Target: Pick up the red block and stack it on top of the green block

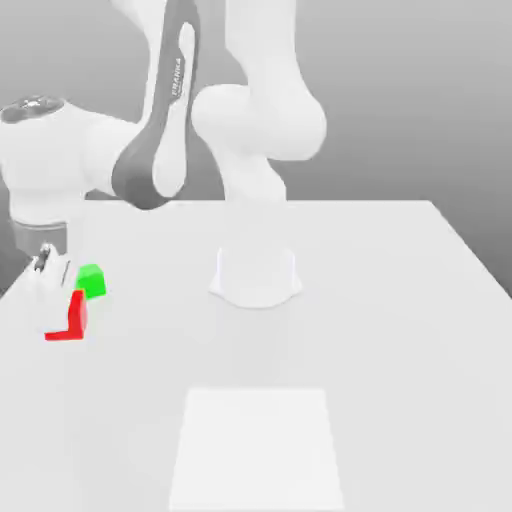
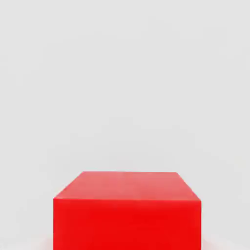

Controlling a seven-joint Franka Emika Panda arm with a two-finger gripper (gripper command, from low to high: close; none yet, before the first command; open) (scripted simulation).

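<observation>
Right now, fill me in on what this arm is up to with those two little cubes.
The white Panda arm reaches over to the exterior view's left edge of the table, with its gripper low beside the red block and its fingers apart. The hand view shows the red block close up. Whether the block is actually gripped or lifted cannot be told. The green block sits on the table just behind the red one. The red block is not yet on top of the green block, so the stacking remains undone.
</observation>
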